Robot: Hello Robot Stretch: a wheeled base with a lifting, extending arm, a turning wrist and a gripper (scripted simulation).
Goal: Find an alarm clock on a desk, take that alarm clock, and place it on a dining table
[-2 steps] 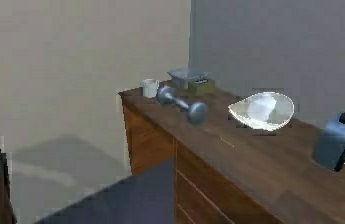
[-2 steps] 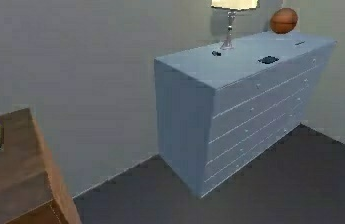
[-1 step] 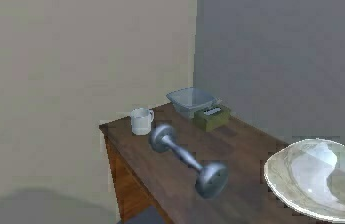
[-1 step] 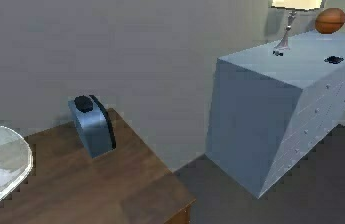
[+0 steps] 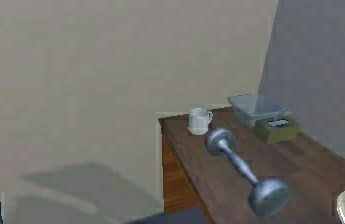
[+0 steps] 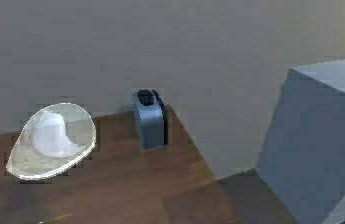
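Observation:
A small upright blue-grey box with a black top (image 6: pixel 151 119) stands on a dark wooden tabletop (image 6: pixel 130 180), close to the wall and near the top's right end. I cannot tell from its shape whether it is an alarm clock. In the forward view a dark wooden table (image 5: pixel 310 165) fills the lower right.
On the forward view's table lie a grey dumbbell (image 5: pixel 242 168), a white mug (image 5: pixel 199 120), a grey-blue tray (image 5: pixel 255 107) and a green box (image 5: pixel 278 128). A clear dome over something white (image 6: pixel 52 138) sits left of the blue-grey box. A large grey-blue block (image 6: pixel 315 140) stands at the right.

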